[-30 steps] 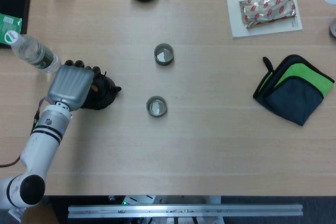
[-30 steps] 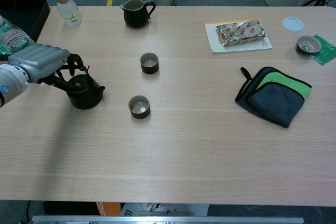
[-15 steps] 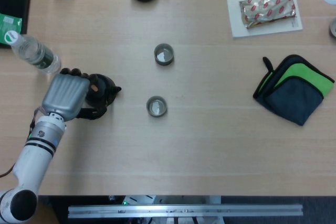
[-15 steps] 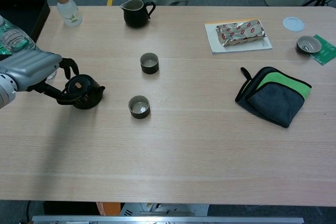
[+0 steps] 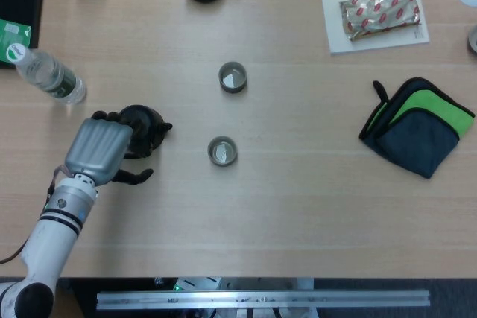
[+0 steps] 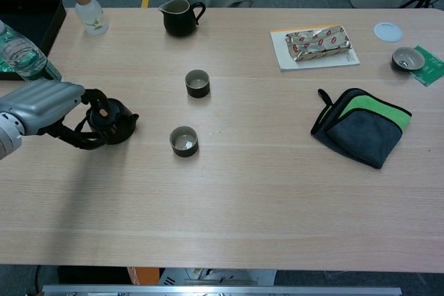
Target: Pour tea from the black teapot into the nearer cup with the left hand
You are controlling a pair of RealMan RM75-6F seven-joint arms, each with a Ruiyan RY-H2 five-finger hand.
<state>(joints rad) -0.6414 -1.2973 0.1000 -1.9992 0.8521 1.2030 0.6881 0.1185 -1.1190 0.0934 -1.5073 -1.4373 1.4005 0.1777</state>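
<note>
The black teapot [image 5: 144,127] [image 6: 111,120] stands on the table at the left, spout toward the cups, and looks upright. My left hand [image 5: 98,150] [image 6: 43,105] grips it from the left and near side, thumb by the lid and dark fingers [image 6: 82,141] curled around the near side. The nearer cup [image 5: 222,151] [image 6: 184,141] stands right of the pot, and the farther cup [image 5: 232,77] [image 6: 198,83] lies beyond it. Where the fingers meet the pot is partly hidden. My right hand is out of sight.
A plastic bottle [image 5: 48,72] lies just behind the left hand. A dark pitcher [image 6: 180,17] and a small corked bottle [image 6: 89,13] stand at the back. A folded green and navy cloth [image 6: 361,126] and a foil packet on paper [image 6: 316,43] sit at the right.
The left hand has drawn back toward me, from over the teapot to its near-left side. The lid now shows. The pot has barely shifted.
</note>
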